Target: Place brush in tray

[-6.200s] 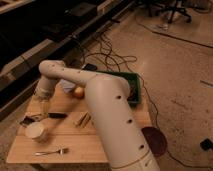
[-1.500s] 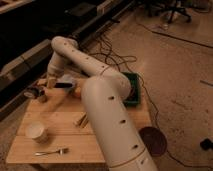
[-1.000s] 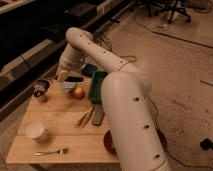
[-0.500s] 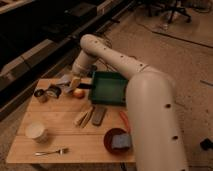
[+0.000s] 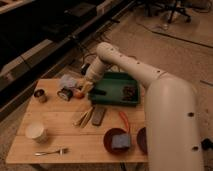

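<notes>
- camera view: the arm has swung from the left side of the table [image 5: 60, 142] over to the green tray [image 5: 119, 90] in the last few seconds.
- the gripper [image 5: 88, 86] now sits at the tray's 9 o'clock edge, well above the table.
- its jaws are shut tight. i cannot see for sure what is in them.
- a dark thin shape is held by the gripper over the tray's left part. it may be the brush [image 5: 101, 92], but it is hard to tell.
- if it is, i think the job is almost done, and the arm just has to let go and pull away.
- hidden things: the big white arm covers the right side of the table and part of a red bowl [image 5: 118, 141].
- the small things at 9 o'clock from the gripper are a grey cloth, a dark can and a small orange fruit.
- a dark lump sits in the tray's right end, and i cannot make out what it is.
</notes>
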Robot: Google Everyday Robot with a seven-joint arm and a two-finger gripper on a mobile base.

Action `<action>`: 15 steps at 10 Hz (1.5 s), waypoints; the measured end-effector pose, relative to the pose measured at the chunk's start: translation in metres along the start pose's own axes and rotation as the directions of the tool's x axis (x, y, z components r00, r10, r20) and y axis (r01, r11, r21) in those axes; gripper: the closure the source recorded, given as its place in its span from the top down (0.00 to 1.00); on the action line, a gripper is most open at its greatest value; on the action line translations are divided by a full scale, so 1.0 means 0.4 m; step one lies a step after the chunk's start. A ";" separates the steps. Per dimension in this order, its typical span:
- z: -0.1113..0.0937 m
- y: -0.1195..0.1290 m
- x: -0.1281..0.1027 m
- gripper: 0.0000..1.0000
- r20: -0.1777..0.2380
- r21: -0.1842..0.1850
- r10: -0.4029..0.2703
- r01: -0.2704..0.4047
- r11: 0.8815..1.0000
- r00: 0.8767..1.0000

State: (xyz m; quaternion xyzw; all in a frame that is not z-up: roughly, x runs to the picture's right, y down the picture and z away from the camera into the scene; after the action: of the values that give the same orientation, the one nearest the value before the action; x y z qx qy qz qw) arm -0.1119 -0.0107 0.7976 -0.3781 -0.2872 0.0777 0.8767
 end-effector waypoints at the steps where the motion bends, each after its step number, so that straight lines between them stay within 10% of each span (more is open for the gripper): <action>1: -0.008 -0.005 0.015 0.00 -0.010 0.007 0.014 -0.014 1.000 1.000; 15: -0.074 -0.075 0.228 0.00 -0.080 0.065 0.178 -0.173 0.983 0.981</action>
State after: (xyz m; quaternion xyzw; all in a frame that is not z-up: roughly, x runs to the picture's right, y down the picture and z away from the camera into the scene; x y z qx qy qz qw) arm -0.0229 -0.0177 0.8430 -0.3794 -0.2124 0.1469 0.8884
